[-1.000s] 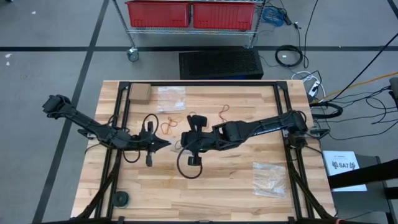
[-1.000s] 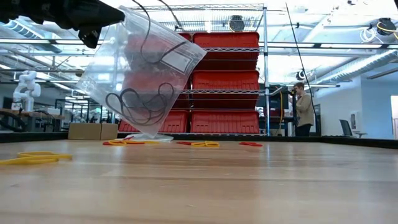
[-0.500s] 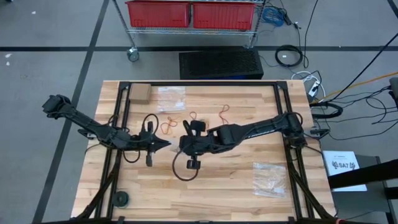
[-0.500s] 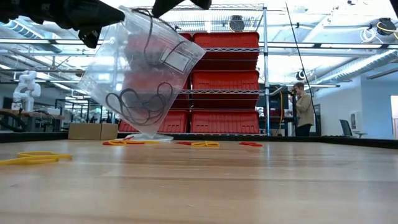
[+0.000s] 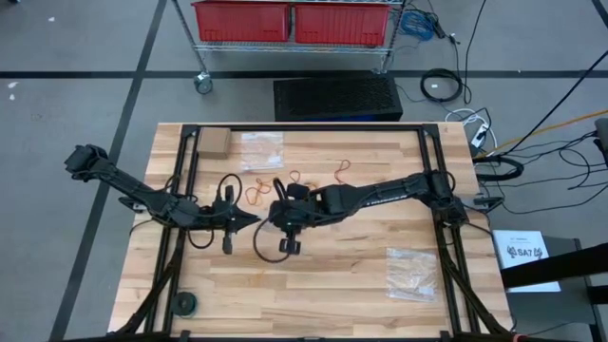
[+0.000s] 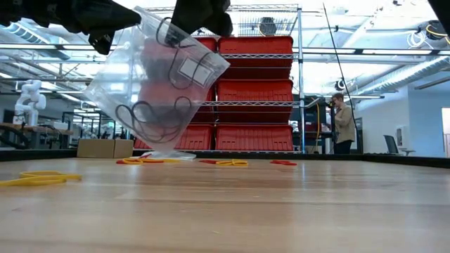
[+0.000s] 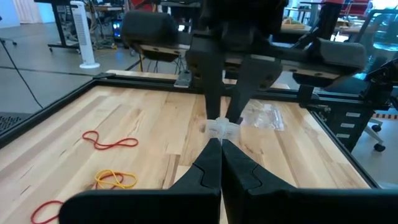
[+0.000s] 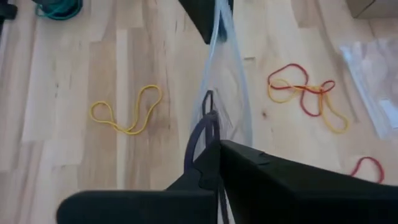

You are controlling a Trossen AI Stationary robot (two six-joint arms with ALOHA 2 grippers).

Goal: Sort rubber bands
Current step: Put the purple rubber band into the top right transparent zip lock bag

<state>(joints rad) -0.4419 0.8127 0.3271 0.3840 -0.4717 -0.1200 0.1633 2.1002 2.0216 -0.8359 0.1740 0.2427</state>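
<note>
A clear plastic bag (image 6: 158, 77) hangs above the table with several black rubber bands (image 6: 155, 116) lying in it. My left gripper (image 5: 254, 219) is shut on the bag's top edge, left of the table's middle. My right gripper (image 5: 275, 213) sits right beside it at the bag's mouth, shut on a black rubber band (image 8: 199, 134). Loose bands lie flat on the wood: a yellow one (image 8: 127, 112), and a red and yellow tangle (image 8: 305, 93) farther toward the far edge. My left gripper pinches the bag's top edge (image 7: 221, 129) between its two fingers, which point level toward the table's right. The bag hangs below them, tilted and clear of the table. My right gripper pinches the black band between its fingertips, slanting down from the table's right. The band's loop (image 8: 200, 127) sticks out past the fingers against the bag's clear wall (image 8: 227, 93), lifted clear of the table.
Two other clear bags lie flat, one at the far left (image 5: 261, 149) and one at the near right (image 5: 413, 271). A small cardboard box (image 5: 212, 142) stands at the far left corner. A black frame (image 5: 313, 128) runs around the table's edges.
My right gripper has gone toward the table's left and down with the black band, rolling a little, and now stands at the bag's mouth next to my left gripper. The bag has stayed hanging in place.
</note>
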